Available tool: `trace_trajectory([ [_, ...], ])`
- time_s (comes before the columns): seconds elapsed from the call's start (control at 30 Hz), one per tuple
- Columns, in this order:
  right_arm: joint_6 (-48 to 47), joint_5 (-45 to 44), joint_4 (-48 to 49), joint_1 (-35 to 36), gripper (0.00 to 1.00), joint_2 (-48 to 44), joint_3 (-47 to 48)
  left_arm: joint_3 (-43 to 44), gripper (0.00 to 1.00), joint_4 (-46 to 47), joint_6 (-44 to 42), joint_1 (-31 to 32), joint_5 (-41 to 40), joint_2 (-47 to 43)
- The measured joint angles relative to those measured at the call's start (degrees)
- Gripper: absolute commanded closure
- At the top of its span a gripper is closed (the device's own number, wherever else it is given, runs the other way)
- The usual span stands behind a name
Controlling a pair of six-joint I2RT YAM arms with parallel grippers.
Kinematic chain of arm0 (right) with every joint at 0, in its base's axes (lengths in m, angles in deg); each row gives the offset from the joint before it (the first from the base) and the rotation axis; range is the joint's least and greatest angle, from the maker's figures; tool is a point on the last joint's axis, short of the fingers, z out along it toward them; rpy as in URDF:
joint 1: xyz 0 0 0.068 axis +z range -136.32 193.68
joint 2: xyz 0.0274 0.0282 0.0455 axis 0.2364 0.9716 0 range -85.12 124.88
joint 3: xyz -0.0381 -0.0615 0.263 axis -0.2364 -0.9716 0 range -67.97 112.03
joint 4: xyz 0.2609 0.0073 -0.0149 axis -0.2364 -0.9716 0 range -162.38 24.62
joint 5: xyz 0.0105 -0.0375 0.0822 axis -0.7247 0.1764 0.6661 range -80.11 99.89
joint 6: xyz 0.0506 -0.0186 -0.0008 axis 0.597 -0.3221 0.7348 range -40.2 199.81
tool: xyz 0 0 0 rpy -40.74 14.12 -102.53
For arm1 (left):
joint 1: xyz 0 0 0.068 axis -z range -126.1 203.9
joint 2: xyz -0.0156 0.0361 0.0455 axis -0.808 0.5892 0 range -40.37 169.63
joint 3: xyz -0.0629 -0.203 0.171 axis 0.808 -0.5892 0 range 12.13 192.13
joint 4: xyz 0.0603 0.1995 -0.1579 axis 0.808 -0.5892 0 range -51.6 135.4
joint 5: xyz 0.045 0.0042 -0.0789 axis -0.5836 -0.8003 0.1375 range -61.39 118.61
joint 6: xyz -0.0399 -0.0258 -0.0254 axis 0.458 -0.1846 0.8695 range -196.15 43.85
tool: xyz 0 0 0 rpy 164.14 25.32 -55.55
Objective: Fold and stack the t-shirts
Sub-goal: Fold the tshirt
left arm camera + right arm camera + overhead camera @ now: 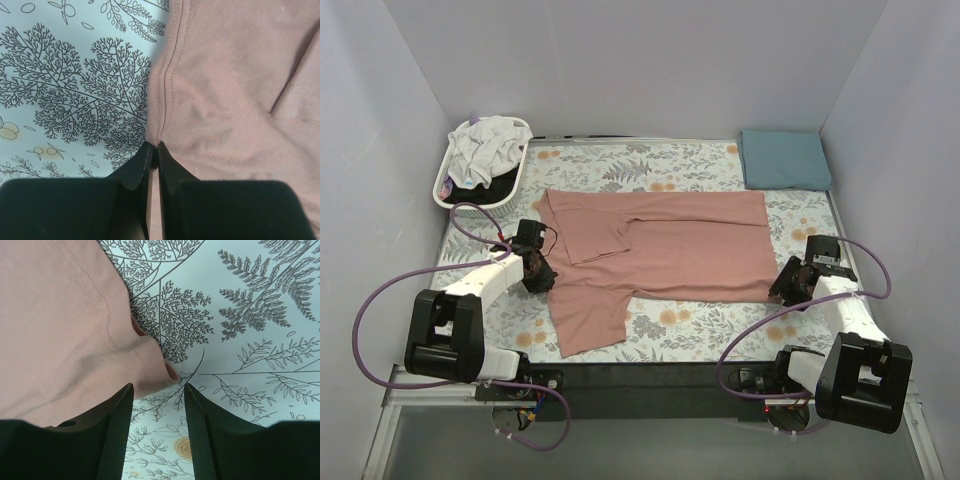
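Two arms work one dusty-pink t-shirt [660,245], which lies partly folded on the floral cloth [700,320] over the counter, between the two sets of jaws.

Left gripper [154,146]: jaws pressed together, pinching the shirt's stitched side edge right at their tips. Floral cloth lies to the left of the jaws, pink cloth ahead and to the right. The bite looks shallow; only the seam ridge enters the tips.
- Risk: the seam slips out on lifting, this side drops and the fold goes crooked.
- Risk: the floral cloth directly under the tips is caught too and rises with the shirt. Cannot tell from the wrist view whether it is.

Right gripper [159,387]: jaws spread, the shirt's hem corner bulging at the mouth of the gap, not yet clamped.
- Risk: closing here catches only the very tip of the corner, or misses it. The left side would then pull alone, dragging and skewing the shirt.

Beyond the right jaws, well apart: a folded teal-blue t-shirt [784,158].
- Risk: an uneven fold would probably sit badly on it.
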Motion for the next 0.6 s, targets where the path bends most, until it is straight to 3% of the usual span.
trace_trajectory([
  [0.27,1.11,1.86,2.23,-0.46,0.57,2.34,-1.01,-0.13,1.00,0.22,-0.28,0.00,0.04,-0.09],
  [0.37,1.22,1.60,2.56,-1.03,0.72,2.60,-1.07,-0.20,1.00,0.22,-0.28,0.00,0.02,-0.17],
  [0.47,0.87,1.40,2.54,-2.03,0.98,2.69,-1.11,-0.20,1.00,0.17,-0.28,0.00,-0.02,-0.28],
  [0.6,0.81,1.36,1.70,-3.17,0.99,2.45,-1.09,0.13,1.00,-0.94,-0.20,-0.20,0.13,-0.42],
])
